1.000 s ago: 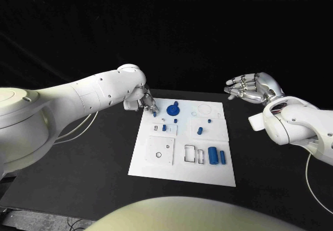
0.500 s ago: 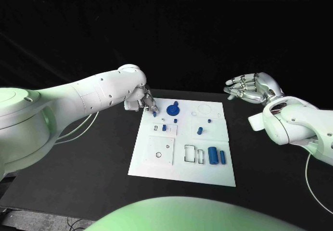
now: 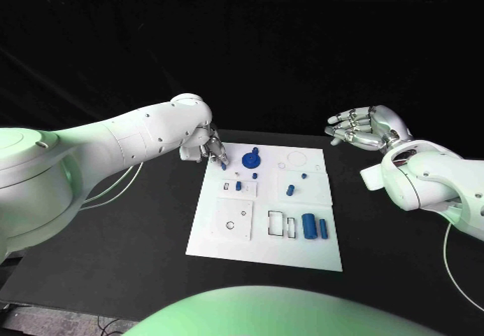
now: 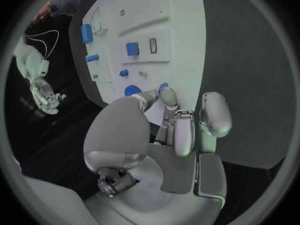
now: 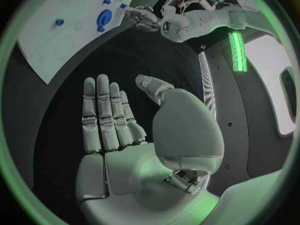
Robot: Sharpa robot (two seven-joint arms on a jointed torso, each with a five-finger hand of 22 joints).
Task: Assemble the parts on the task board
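The setting was a robotics lab test station: a black table (image 3: 121, 245) under black backdrop, a white task board (image 3: 234, 241) with blue parts (image 3: 310, 227), cables (image 4: 39, 36) trailing nearby, green indicator light (image 5: 236, 51).

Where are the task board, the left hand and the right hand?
task board (image 3: 227, 241), head view, bare near corner.
left hand (image 3: 212, 150), head view, middle of hand.
right hand (image 3: 361, 129), head view, middle of palm.
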